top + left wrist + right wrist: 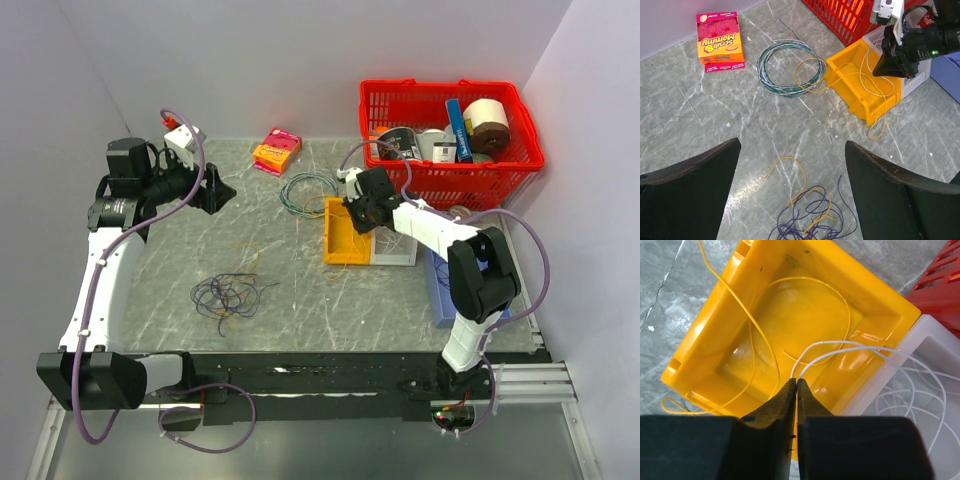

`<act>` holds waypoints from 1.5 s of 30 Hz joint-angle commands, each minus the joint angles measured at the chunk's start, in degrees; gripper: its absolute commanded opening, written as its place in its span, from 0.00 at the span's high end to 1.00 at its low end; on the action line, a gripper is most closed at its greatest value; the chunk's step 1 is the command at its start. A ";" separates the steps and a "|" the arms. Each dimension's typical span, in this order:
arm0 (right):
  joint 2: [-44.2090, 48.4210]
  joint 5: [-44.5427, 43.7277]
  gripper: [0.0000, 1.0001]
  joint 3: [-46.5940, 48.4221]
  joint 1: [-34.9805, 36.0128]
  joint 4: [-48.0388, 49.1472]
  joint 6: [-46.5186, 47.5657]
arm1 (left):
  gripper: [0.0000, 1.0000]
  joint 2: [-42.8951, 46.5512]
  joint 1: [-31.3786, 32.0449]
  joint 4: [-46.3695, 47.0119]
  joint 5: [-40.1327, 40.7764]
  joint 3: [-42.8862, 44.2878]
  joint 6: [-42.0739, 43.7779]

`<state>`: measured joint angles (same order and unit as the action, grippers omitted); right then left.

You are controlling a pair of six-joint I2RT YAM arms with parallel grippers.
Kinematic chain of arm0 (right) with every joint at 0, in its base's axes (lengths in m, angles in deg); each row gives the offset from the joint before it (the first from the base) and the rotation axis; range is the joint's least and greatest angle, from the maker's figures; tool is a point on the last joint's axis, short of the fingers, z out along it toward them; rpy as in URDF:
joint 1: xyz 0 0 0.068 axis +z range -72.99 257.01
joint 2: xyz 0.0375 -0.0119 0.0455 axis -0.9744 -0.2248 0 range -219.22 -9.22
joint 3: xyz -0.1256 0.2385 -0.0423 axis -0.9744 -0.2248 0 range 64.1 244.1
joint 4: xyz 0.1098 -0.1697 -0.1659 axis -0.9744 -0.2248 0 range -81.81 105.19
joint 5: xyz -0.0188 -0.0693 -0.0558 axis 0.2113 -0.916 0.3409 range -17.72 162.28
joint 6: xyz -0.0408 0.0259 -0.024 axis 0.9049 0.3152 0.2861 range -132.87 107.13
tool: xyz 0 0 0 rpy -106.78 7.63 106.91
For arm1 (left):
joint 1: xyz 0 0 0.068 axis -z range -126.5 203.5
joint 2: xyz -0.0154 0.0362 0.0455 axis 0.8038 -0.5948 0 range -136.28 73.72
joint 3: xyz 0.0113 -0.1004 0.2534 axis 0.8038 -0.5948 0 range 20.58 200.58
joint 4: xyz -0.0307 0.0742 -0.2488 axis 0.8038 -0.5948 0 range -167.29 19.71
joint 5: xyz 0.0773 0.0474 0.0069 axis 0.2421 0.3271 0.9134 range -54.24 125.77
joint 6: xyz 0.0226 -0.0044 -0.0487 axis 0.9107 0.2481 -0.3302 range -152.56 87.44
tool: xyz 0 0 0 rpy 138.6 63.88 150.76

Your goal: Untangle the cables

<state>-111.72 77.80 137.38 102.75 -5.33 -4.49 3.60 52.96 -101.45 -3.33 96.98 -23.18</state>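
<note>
Thin white cable point(850, 347) pinched in right end effector point(796, 385), glossy yellow bin point(700, 340) below, left end effector point(791, 145) spread

Purple and yellow cables point(807, 222), yellow bin point(852, 92)

Top overhead, wrists downward, apparently sharing bin point(856, 98)

left arm point(100, 270): reaching 12 o'clock, wrist pointing 3 o'clock
left gripper point(218, 192): gaping wide
right arm point(430, 225): stretching 10 o'clock
right gripper point(796, 382): pinching white cables point(855, 346)
</note>
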 commanded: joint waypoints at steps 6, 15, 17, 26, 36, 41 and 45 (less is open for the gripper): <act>6.07 -1.65 1.00 0.12 0.02 3.18 -2.66 | 0.08 0.61 0.10 0.22 0.24 1.21 1.16; 19.08 -1.30 1.00 -6.56 -4.46 11.72 -8.03 | 0.08 0.69 0.18 0.13 0.15 1.38 1.25; 20.84 -2.44 1.00 -8.06 -6.66 12.08 -8.29 | 0.08 0.78 0.10 0.13 0.16 1.30 1.16; 19.29 -14.65 1.00 -12.63 -11.06 9.36 -4.09 | 0.08 0.96 0.18 0.31 -0.02 1.12 1.07; 19.69 -7.57 0.94 -15.79 -10.80 13.12 -4.87 | 0.08 0.96 0.18 -0.22 0.51 1.12 1.69; 24.63 0.18 0.57 -17.73 -6.14 15.68 -0.30 | 0.08 0.52 0.18 0.31 0.25 1.12 1.25; 19.73 4.59 0.46 -14.06 -3.15 13.58 -0.12 | 0.08 0.08 0.10 0.92 -0.37 1.21 0.72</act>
<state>-89.36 76.73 120.11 97.13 7.26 -6.35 3.60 52.96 -101.82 -2.89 96.98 -22.67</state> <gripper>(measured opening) 0.515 0.921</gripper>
